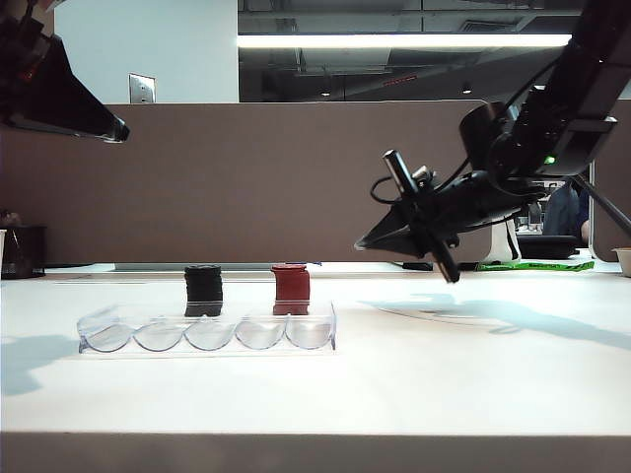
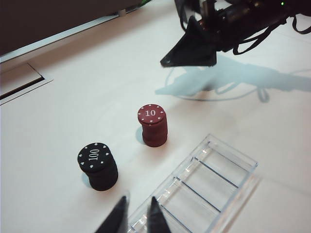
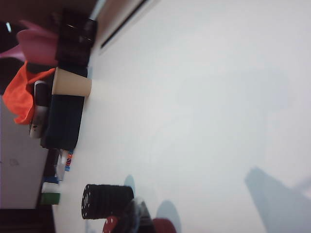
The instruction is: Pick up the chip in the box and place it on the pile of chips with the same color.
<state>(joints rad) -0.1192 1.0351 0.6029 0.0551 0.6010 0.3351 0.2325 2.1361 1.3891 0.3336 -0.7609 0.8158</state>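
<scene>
The box (image 1: pixel 325 330) is a clear grooved tray at the table's front left, and I see nothing in its grooves (image 2: pixel 214 179). Behind it stands the dark-red pile (image 1: pixel 291 291). A dark-red chip (image 2: pixel 151 112) with a white "10" lies face up on top of that pile (image 2: pixel 155 133). My right gripper (image 1: pixel 367 241) hangs in the air to the right of the pile, its tips shut to a point with nothing between them. In the right wrist view its blurred tip (image 3: pixel 137 213) covers part of the red pile (image 3: pixel 167 226). My left gripper (image 2: pixel 137 200) is nearly shut, high at the far left (image 1: pixel 118 130), over the box's rim.
A black stack (image 1: pixel 203 291) marked "100" (image 2: pixel 97 165) stands left of the red pile. A brown partition wall runs along the back of the table. Clutter, a paper cup (image 3: pixel 72 81) and a dark box sit at the table's far edge.
</scene>
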